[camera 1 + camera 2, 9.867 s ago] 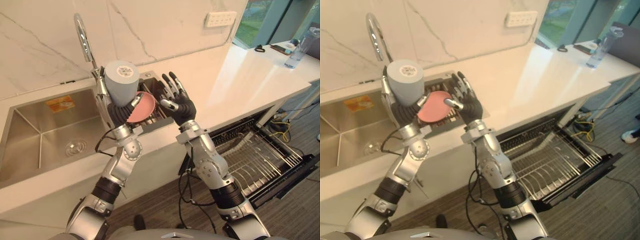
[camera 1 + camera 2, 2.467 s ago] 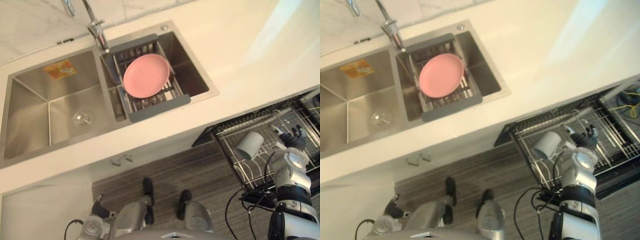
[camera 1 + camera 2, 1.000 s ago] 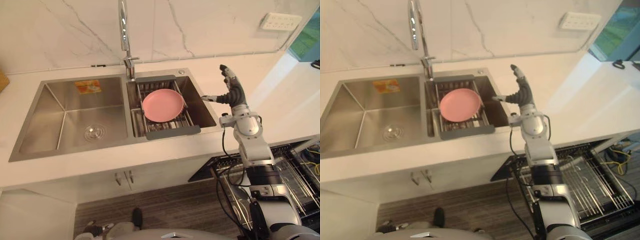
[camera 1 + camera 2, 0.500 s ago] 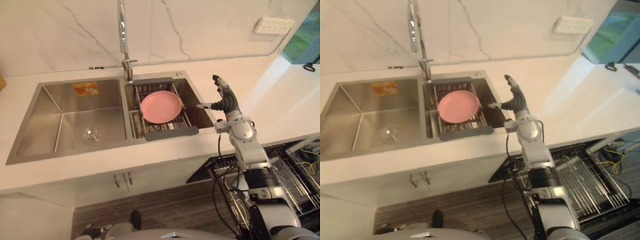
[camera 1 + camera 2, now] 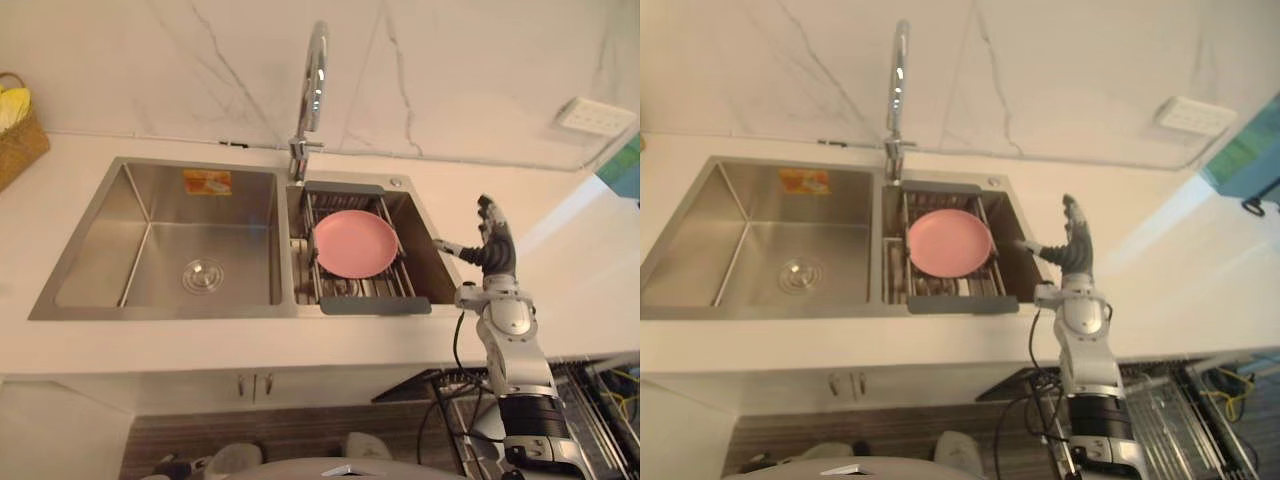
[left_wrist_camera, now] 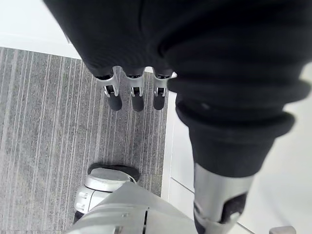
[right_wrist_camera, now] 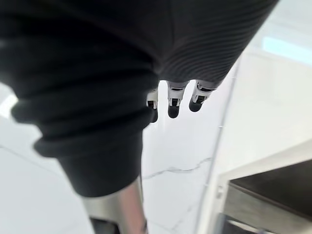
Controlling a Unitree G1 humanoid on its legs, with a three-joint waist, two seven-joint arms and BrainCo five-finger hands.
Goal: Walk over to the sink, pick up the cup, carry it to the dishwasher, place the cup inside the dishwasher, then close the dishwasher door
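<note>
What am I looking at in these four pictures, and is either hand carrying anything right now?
This is a two-armed humanoid robot. The two wide pictures come from cameras in its head, looking down at a kitchen counter. There the right hand is raised beside the sink, fingers straight, holding nothing. A pink plate lies on a rack in the sink's right basin, near the tap. The two close pictures come from wrist cameras, each looking along its own hand. The left hand hangs over the floor, fingers straight, also empty.
</note>
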